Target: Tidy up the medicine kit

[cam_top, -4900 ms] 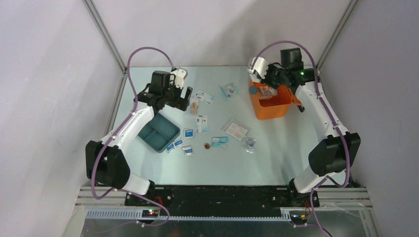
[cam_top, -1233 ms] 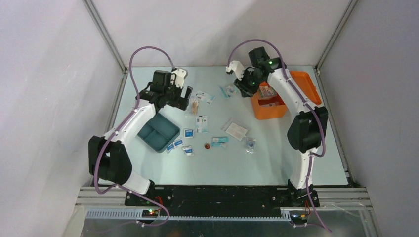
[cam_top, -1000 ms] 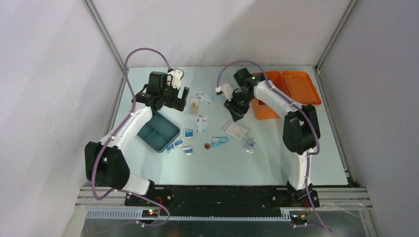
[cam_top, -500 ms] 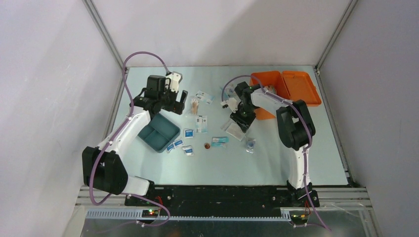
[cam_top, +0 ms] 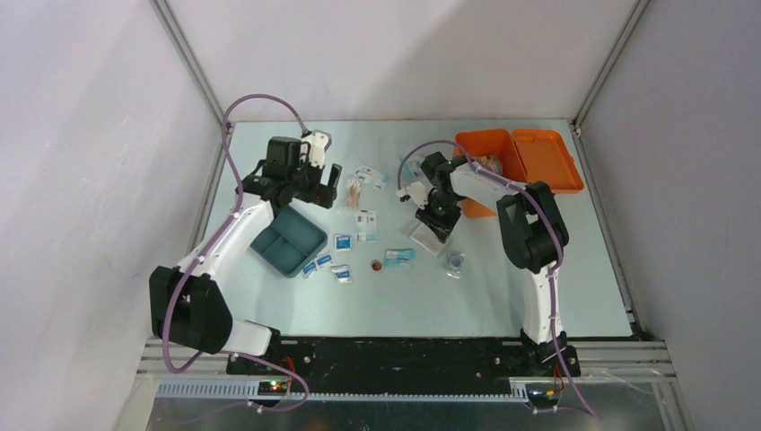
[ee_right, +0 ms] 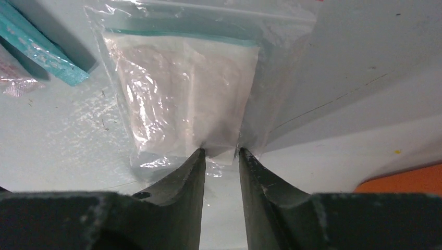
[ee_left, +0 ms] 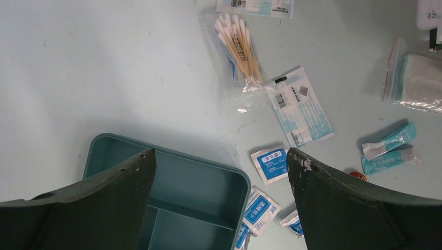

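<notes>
The orange medicine kit (cam_top: 520,157) stands open at the back right, lid laid back; one orange corner shows in the right wrist view (ee_right: 412,179). My right gripper (cam_top: 437,224) is down on the table left of the kit. Its jaws (ee_right: 221,152) are closing on the near edge of a clear zip bag of white gauze (ee_right: 182,94), also seen from above (cam_top: 429,239). My left gripper (cam_top: 319,184) is open and empty, hovering over the far corner of the teal divided tray (ee_left: 172,192), which lies at the left (cam_top: 287,241).
Loose on the table: a bag of cotton swabs (ee_left: 240,49), a long white-and-blue packet (ee_left: 302,107), blue-and-white sachets (ee_left: 270,164), teal wrapped items (ee_left: 388,148), a small red-brown item (cam_top: 376,265) and a small clear packet (cam_top: 455,262).
My right arm swung from the kit leftward and down to the clear gauze bag, and its jaws are now closing on the bag's edge. My left gripper shifted slightly.
</notes>
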Tool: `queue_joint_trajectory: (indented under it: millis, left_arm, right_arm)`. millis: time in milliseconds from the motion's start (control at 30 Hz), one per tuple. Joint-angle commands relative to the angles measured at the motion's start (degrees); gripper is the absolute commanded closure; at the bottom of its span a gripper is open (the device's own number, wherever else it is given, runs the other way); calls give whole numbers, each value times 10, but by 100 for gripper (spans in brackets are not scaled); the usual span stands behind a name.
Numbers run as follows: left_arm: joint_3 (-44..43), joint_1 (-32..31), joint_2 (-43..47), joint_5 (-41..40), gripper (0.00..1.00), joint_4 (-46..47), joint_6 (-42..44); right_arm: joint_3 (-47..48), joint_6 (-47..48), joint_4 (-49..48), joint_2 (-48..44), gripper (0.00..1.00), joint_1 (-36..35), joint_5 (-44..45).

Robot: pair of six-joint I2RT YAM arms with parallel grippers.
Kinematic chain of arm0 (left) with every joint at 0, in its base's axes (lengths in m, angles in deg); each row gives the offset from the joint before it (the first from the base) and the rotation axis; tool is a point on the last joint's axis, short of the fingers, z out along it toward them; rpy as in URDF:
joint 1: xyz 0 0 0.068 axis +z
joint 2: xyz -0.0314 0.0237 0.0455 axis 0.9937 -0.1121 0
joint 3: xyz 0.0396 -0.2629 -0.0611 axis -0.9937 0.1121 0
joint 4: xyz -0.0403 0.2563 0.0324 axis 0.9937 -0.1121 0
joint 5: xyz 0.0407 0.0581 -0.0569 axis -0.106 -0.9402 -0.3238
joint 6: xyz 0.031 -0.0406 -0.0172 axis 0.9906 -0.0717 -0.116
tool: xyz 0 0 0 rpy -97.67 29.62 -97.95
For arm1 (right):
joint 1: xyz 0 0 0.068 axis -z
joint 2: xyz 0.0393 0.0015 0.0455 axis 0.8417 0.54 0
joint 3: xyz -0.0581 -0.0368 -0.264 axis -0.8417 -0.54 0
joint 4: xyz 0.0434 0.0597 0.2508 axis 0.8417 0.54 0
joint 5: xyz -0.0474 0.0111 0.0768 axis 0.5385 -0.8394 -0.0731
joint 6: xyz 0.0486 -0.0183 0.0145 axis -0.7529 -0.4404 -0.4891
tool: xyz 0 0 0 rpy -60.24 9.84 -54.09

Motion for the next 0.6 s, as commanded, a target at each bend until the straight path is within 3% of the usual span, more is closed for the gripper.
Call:
queue_joint_trajectory:
  millis: [0, 100, 200, 300, 467, 567]
  left_arm:
    - [-15, 2, -1, 11, 0, 14, -13]
    - [-12, 2, 1, 11, 0, 15, -14]
    - [-10, 2, 3, 8, 0, 15, -14]
    - [-11, 2, 2, 6, 1, 15, -11]
    - [-16, 2, -9, 14, 0, 15, -18]
    - [-22, 2, -18, 18, 0, 16, -22]
  right_arm:
    - [2, 13, -11, 28, 71, -6, 13]
    - [2, 8, -16, 34, 89, -9, 30]
    - [16, 6, -19, 1, 99, -10, 27]
    - [49, 16, -6, -49, 100, -8, 6]
    - [77, 49, -1, -185, 100, 13, -127]
    - [89, 81, -19, -247, 100, 22, -132]
